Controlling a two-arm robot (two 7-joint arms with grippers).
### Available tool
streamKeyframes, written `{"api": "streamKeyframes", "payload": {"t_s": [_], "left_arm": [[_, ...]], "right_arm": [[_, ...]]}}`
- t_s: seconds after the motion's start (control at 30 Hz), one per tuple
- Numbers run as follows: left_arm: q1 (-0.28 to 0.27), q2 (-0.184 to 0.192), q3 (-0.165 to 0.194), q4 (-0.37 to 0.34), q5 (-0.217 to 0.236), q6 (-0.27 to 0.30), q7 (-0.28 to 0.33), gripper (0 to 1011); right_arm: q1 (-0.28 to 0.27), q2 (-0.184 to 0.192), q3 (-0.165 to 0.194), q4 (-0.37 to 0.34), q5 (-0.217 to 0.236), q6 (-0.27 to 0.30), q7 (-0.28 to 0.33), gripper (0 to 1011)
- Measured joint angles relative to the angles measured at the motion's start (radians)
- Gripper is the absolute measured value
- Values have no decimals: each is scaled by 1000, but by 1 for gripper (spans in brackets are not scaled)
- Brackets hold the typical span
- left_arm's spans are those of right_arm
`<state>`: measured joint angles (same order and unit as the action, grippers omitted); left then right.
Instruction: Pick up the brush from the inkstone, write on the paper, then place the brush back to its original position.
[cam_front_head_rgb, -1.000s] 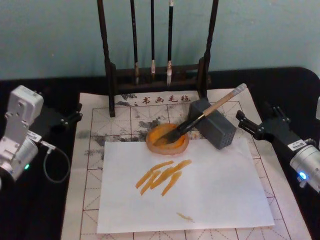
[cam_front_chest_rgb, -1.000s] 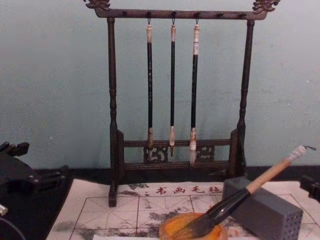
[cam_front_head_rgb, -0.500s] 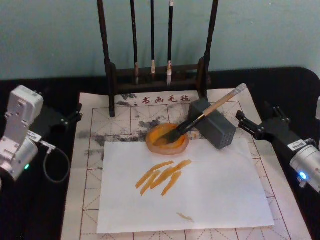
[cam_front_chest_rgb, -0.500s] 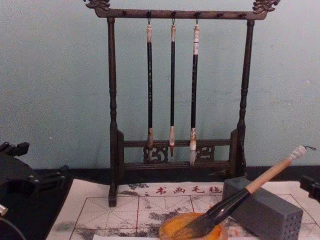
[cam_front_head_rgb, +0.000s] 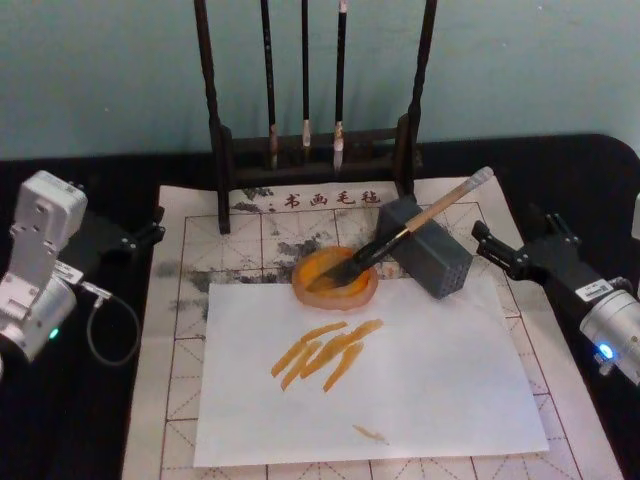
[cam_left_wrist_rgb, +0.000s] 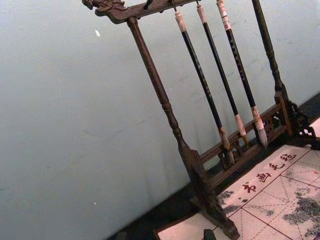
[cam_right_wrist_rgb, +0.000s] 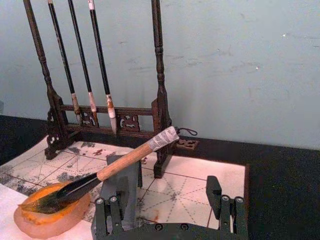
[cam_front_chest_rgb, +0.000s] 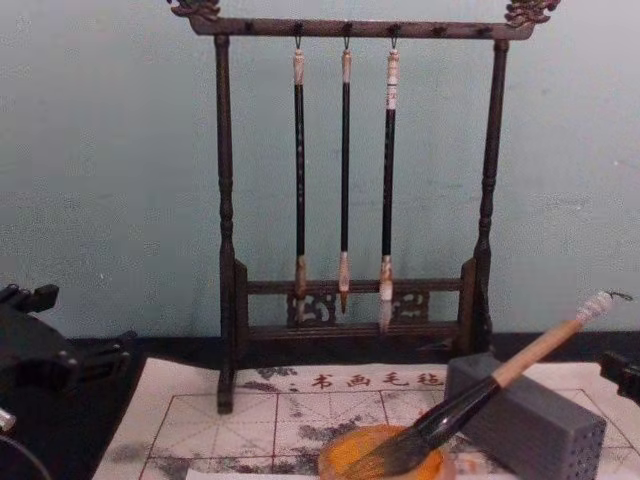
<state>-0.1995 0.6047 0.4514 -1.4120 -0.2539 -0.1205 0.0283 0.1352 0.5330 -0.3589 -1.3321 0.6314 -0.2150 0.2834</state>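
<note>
Wooden, light and stiff, the brush (cam_front_head_rgb: 412, 229) leans on the block (cam_front_head_rgb: 427, 246); grip mid-handle; right gripper (cam_right_wrist_rgb: 167, 209) beside block, fingers spread, empty.

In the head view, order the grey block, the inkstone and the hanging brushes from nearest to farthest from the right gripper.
From the right gripper:
1. Grey block, just to its left.
2. Inkstone, farther left, brush tip resting in it.
3. Hanging brushes, at the back on the stand.

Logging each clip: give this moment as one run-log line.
brush: tip in inkstone, handle on grey block | right gripper: open, beside block | left gripper: parked left | paper: orange strokes
</note>
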Motion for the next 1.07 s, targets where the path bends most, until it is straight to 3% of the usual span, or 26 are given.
{"api": "streamKeyframes", "payload": {"t_s": [1.07], "left_arm": [[0,0,0,0,0,0,0,1001]], "right_arm": [[0,0,0,0,0,0,0,1003]]}}
